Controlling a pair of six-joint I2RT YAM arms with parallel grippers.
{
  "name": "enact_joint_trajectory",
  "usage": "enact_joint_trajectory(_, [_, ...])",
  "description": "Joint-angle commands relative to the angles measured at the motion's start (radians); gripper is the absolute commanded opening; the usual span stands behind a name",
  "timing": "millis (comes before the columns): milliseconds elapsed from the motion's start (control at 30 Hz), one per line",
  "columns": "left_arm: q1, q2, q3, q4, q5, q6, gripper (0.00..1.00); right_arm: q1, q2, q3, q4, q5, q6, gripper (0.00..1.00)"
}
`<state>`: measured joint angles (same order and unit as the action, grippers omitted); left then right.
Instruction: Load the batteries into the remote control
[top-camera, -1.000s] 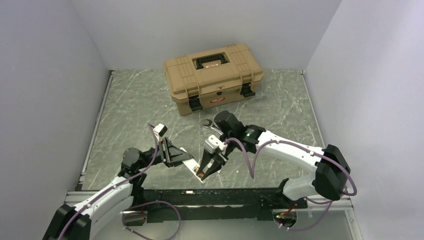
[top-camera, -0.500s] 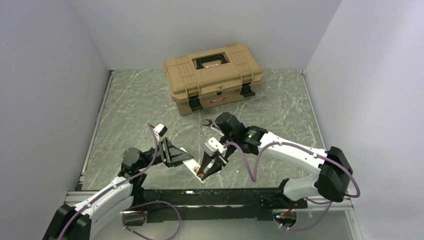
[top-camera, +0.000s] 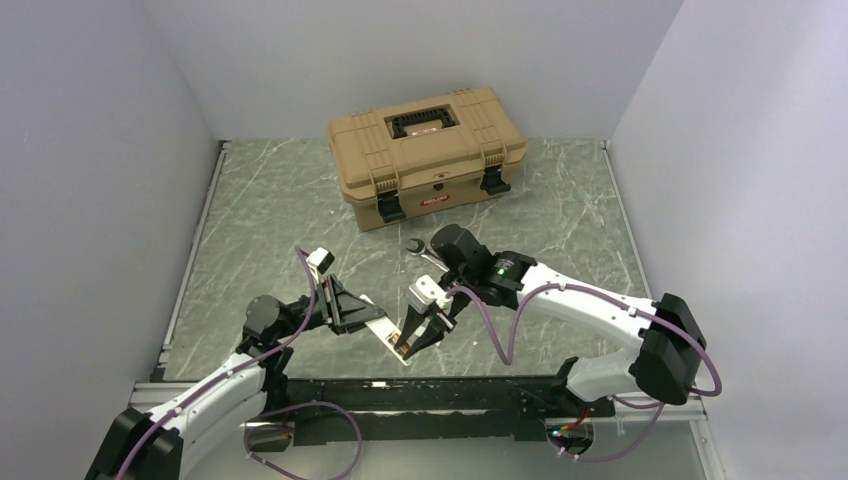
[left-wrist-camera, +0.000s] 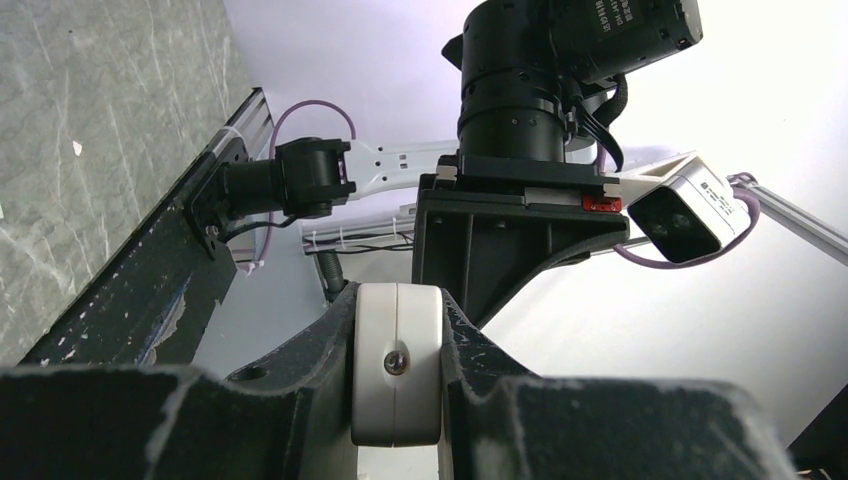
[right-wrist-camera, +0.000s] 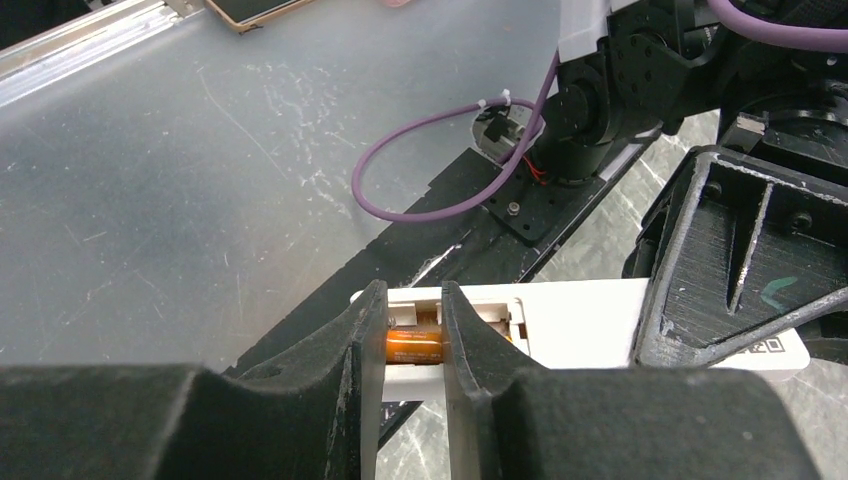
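Observation:
The white remote control (top-camera: 378, 325) lies angled near the table's front edge, held battery side up. My left gripper (top-camera: 348, 306) is shut on its far end; in the left wrist view the remote's end (left-wrist-camera: 397, 365) with a screw sits clamped between the jaws of my left gripper (left-wrist-camera: 397, 335). My right gripper (top-camera: 403, 347) is down over the remote's near end. In the right wrist view an orange battery (right-wrist-camera: 415, 345) lies lengthwise in the remote's (right-wrist-camera: 580, 325) recess. My right gripper (right-wrist-camera: 413, 300) stands over it, jaws a narrow gap apart and not clamped on it.
A tan toolbox (top-camera: 427, 150), closed, stands at the back centre. A steel wrench (top-camera: 418, 250) lies just behind my right wrist. The black base rail (top-camera: 430, 395) runs along the near edge. Grey walls close in both sides.
My right gripper has barely moved over the remote's end. The left arm and the remote have not moved.

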<state>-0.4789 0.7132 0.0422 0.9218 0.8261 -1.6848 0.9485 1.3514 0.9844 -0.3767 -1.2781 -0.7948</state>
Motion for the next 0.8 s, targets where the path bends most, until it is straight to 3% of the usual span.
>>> enact_joint_trajectory(0, [-0.036,-0.04,0.068,0.347,0.137,-0.184,0.0,-0.059,0.078,-0.02,-0.006,0.416,-0.08,0.27])
enact_joint_trajectory(467, [-0.036,-0.049,0.077,0.302,0.146,-0.158,0.0,-0.059,0.077,0.013,-0.082,0.504,-0.075,0.27])
enact_joint_trajectory(767, [-0.035,-0.053,0.069,0.272,0.148,-0.131,0.0,-0.06,0.042,0.003,-0.059,0.454,-0.064,0.28])
